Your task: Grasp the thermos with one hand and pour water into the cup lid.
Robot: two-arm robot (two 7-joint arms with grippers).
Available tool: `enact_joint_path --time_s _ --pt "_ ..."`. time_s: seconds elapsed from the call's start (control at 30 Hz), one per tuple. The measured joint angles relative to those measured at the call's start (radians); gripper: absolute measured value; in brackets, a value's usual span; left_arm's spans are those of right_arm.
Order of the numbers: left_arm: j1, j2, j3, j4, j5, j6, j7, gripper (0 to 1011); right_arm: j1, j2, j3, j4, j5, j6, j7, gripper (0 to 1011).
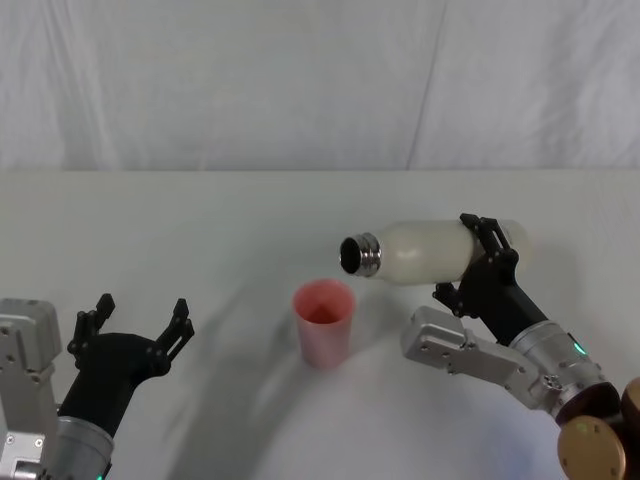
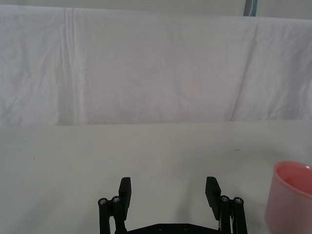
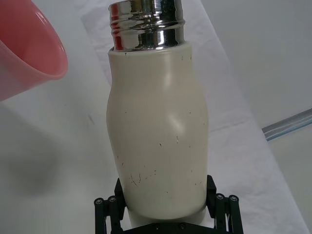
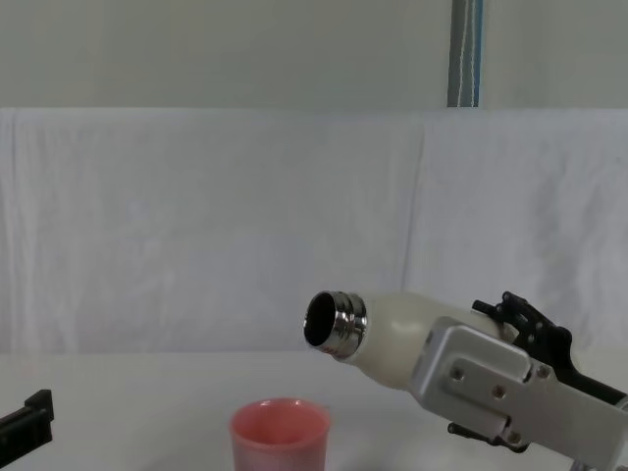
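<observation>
Head view: right gripper point(image 1: 486, 262) clamped on the thermos point(image 1: 430, 251), held nearly level above the table point(image 1: 200, 230), steel mouth just up and right of the upright cup lid point(image 1: 324, 322). Left gripper point(image 1: 136, 325) spread wide, well apart at near left; bare tabletop between.

Left wrist view: white cloth backdrop point(image 2: 146, 68) behind the table.

Right wrist view: thermos body scuffed, no readable lettering.

Chest view: mouth above the cup lid, not touching.

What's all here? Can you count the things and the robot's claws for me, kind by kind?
Tall cream-white matte thermos bottle with a shiny threaded steel neck, held tilted in the air: 1
Small pink tapered cup lid, upright on the white table: 1
Black grippers: 2, the right gripper clamped on the thermos, the left gripper open and idle
Total: 4
</observation>
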Motion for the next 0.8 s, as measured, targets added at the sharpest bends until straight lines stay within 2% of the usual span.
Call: enact_joint_path --time_s 0.8 --pt "0.0 0.0 0.0 0.0 0.0 0.0 0.0 1001 0.033 -0.018 -0.012 0.052 0.007 -0.013 -0.009 961"
